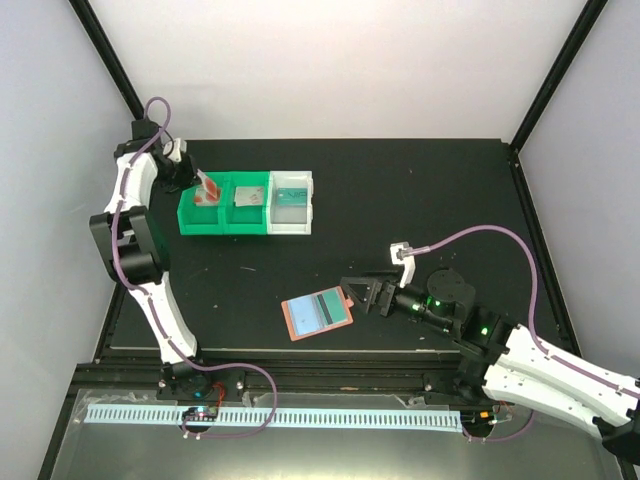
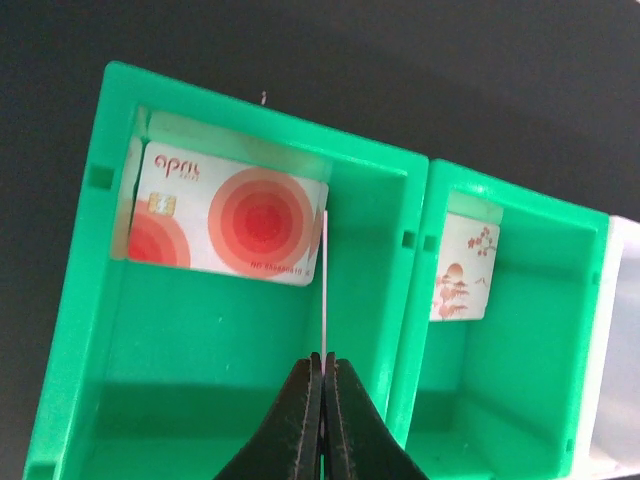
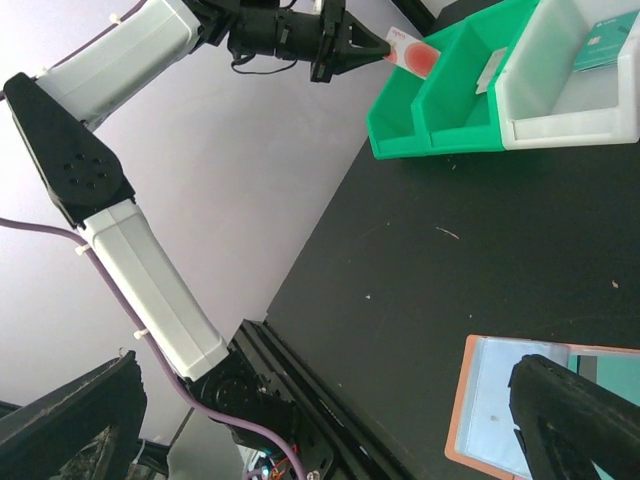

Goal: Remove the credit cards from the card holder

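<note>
Below the left tool [image 2: 324, 362], clamped on one credit card [image 3: 412, 53]: three bins [image 1: 244, 226]; right tool [image 1: 352, 295] apart, beside one card holder [image 1: 290, 318]

salmon-pink card holder [image 1: 298, 318], red-disc white card [image 3: 412, 54], green bins [image 2: 240, 335]

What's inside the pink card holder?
A teal striped credit card shows inside the open card holder, next to its light-blue pocket. Anything under the card or deep in the pocket is covered, so I cannot tell if more cards are there.
</note>
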Robot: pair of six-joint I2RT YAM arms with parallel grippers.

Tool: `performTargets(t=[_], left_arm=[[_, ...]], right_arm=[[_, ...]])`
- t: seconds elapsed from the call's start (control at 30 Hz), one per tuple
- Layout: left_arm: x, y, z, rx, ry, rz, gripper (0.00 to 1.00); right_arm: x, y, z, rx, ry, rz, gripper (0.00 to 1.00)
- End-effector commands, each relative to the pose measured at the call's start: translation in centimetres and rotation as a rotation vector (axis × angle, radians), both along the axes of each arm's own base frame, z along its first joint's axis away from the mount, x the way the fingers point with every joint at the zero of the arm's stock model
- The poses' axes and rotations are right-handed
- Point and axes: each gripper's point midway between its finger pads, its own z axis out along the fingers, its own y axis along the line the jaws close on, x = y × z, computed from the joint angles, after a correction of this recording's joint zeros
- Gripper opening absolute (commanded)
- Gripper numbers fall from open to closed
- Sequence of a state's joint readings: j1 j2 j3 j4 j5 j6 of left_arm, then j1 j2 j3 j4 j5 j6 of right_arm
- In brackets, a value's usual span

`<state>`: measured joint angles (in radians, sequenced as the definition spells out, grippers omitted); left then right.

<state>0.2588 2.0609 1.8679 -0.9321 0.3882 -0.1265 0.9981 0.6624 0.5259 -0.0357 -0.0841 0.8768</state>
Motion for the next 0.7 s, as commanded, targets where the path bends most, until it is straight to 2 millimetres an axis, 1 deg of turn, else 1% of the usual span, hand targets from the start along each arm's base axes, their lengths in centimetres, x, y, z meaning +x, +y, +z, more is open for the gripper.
performTargets(t=[0.0, 0.13, 0.43, 0.5, 0.67], left_arm=[[2.5, -0.4, 1.3, -0.042, -0.079, -0.023, 0.02], [3.1, -0.4, 0.4, -0.051, -0.079, -0.022, 0.02], [4.2, 0.5, -1.3, -0.008, -0.075, -0.017, 0.02], [4.3, 0.4, -2.1, -0.016, -0.063, -0.018, 0.02], [4.7, 0.9, -2.7, 0.004, -0.061, -0.004, 0.02]], right_arm=[[0.2, 0.2, 1.1, 0.022, -0.034, -0.004, 1.0], [0.4, 0.1, 1.0, 0.021, -0.031, -0.019, 1.0], [0.8, -0.4, -0.5, 0.009, 0.012, -0.058, 1.0], [0.9, -0.4, -0.5, 0.01, 0.011, -0.066, 1.0], [1.2, -0.2, -0.6, -0.007, 0.014, -0.072, 1.0]])
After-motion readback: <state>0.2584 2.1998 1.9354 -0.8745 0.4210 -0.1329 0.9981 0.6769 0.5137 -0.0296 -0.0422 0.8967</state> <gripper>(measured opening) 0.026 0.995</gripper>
